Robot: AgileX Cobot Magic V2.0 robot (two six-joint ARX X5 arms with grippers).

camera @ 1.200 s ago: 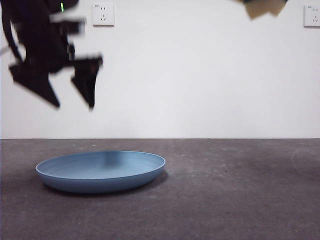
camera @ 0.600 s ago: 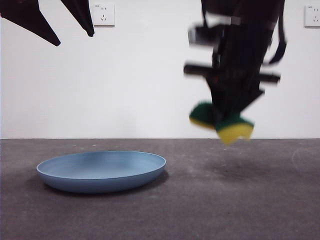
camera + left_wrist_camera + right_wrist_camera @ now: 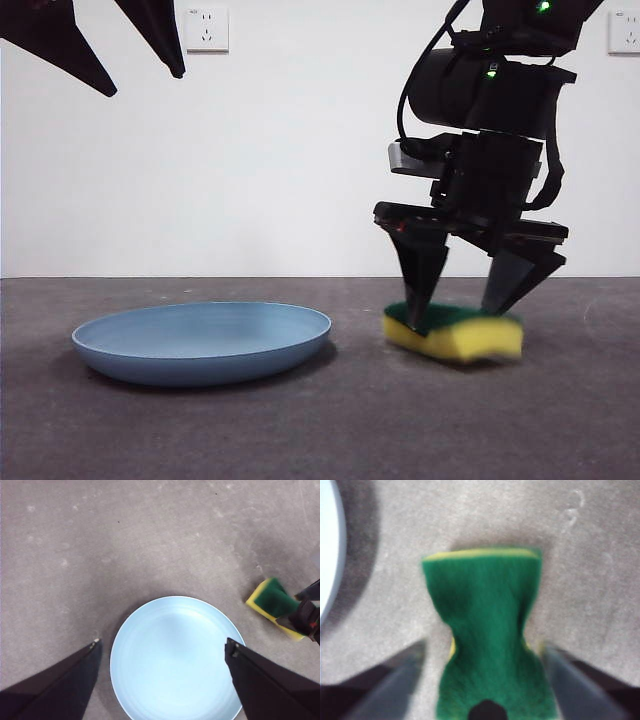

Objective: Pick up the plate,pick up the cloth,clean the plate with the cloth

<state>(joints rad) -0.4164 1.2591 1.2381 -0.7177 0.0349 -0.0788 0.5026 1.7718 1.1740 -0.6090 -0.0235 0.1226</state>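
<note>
Right hand (image 3: 465, 300), jaws spread, straddles the cloth (image 3: 455, 333) on the worktop (image 3: 320, 420), centre-right of frame; left hand (image 3: 140, 70), spread, hangs upper left above the plate (image 3: 200, 342). Advice: retract straight up, avoiding snagging the cloth.

No readable text or labels anywhere (wall sockets (image 3: 206, 29) unmarked)

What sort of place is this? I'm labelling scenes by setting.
Probably a lab test bench, not a kitchen: a bare grey tabletop, a plain white wall with power sockets, and only a light-blue plate and a sponge.
</note>
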